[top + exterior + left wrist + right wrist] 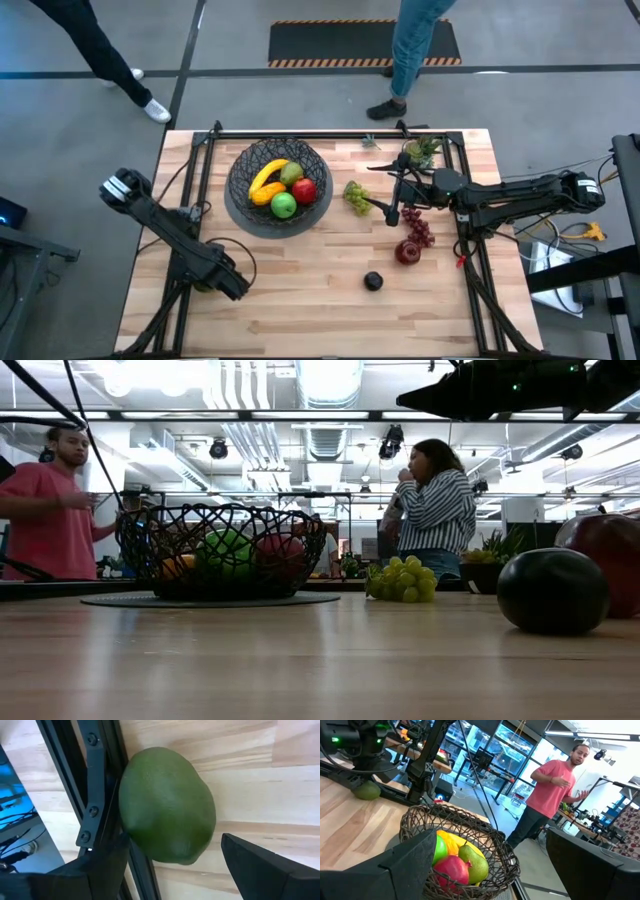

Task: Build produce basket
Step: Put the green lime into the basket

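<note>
The black wire basket (240,190) stands at the far left of the table. It holds a banana (266,177), a pear (291,172), a red pomegranate (305,190) and a green apple (284,205). A dark green avocado (167,805) lies on the wood against the black frame rail (102,795) near the left edge. My left gripper (214,277) points down over the avocado, open, one finger on each side of it. Green grapes (357,195), dark red grapes (419,229), a red apple (407,251) and a small black fruit (373,281) lie on the table to the right. My right gripper (393,196) hovers open above them, facing the basket (465,835).
A small leafy potted plant (420,152) stands at the far right. Black frame rails run along the table's left, far and right sides. Bare wood lies in the near middle (300,310). People stand beyond the far edge (415,50).
</note>
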Controlling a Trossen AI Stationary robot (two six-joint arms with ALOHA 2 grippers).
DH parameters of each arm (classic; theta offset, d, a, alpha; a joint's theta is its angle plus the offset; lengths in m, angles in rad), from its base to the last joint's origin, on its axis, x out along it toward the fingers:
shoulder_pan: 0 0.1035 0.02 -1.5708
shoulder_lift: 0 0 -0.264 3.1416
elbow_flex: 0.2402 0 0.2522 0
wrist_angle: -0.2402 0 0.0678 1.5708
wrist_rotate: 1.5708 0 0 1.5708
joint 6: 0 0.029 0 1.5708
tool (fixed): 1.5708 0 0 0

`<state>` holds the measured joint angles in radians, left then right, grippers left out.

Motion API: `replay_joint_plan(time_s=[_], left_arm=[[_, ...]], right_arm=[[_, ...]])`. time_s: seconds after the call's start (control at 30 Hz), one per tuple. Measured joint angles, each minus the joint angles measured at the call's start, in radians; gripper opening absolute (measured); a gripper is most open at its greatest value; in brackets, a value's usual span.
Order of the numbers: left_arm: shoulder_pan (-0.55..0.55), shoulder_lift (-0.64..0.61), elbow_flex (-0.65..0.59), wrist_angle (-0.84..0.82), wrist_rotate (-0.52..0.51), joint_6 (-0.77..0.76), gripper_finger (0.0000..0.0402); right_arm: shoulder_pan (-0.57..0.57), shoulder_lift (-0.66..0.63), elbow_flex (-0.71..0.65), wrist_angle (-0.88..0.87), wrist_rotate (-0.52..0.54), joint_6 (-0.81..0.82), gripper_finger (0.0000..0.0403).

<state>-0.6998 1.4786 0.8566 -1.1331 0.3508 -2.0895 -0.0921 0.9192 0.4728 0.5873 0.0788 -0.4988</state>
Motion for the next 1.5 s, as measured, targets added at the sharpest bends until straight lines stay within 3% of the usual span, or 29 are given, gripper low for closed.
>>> replay_joint_plan(time_s=[0.47, 0.77, 1.0, 1.33, 1.43, 1.5], left_arm=[[0.0, 0.063, -0.003, 0.008, 0.007, 0.0, 0.0296], [0.0, 0.062, -0.009, 0.021, 0.006, 0.0, 0.0254], [0.0, 0.058, -0.002, 0.016, -0.012, 0.009, 0.0248], [0.0, -0.029, 0.07, -0.033, -0.158, 0.012, 0.0246], [0.0, -0.064, 0.112, -0.03, -0.284, 0.059, 0.0246], [0.0, -0.088, 0.151, -0.026, -0.44, 0.113, 0.0246]], right_arm=[[0.0, 0.0, 0.0, 0.0, 0.0, 0.0, 0.0359], [0.0, 0.0, 0.0, 0.0, -0.001, -0.003, 0.0359], [0.0, 0.0, 0.0, 0.0, -0.001, -0.003, 0.0359], [0.0, 0.0, 0.0, 0.0, -0.001, 0.0, 0.0359], [0.0, 0.0, 0.0, 0.0, -0.001, 0.0, 0.0359], [0.0, 0.0, 0.0, 0.0, -0.001, 0.0, 0.0359]])
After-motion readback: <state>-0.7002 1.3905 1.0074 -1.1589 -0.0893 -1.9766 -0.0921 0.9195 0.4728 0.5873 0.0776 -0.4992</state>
